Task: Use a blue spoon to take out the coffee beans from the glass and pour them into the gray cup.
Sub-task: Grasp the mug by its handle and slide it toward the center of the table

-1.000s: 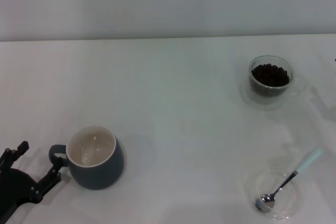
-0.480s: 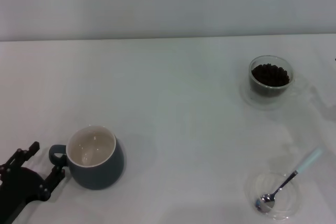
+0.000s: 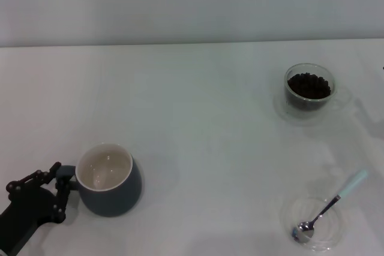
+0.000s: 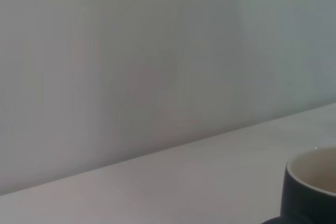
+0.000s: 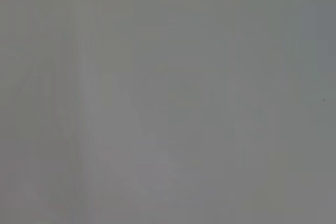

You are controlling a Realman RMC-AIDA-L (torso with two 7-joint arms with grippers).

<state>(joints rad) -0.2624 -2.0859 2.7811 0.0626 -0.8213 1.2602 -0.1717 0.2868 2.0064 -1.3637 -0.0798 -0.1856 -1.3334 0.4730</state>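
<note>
The gray cup (image 3: 110, 179) sits at the lower left of the head view: a squat, rounded mug with a smooth dark blue-gray glaze, a glossy cream inside and a loop handle pointing left. The left gripper (image 3: 45, 189), black and jointed, is at that handle, its fingers spread on either side of the loop; whether they touch it cannot be told. A second ago the gripper lay lower and farther left, apart from the handle; it has since come up to it, while the cup has not shifted.

At the upper right stands the glass (image 3: 309, 87), clear and round-walled, on a flat clear disc. It holds the coffee beans (image 3: 309, 85), a dark, pebbly heap of small ovals.

At the lower right lies the spoon (image 3: 330, 204), its shiny metal bowl inside a clear glass saucer (image 3: 336, 231), the matte pale-blue handle sticking out up and right over the rim. Both are unchanged.

The white table (image 3: 204, 118) is smooth and matte. The right gripper is out of view.
</note>
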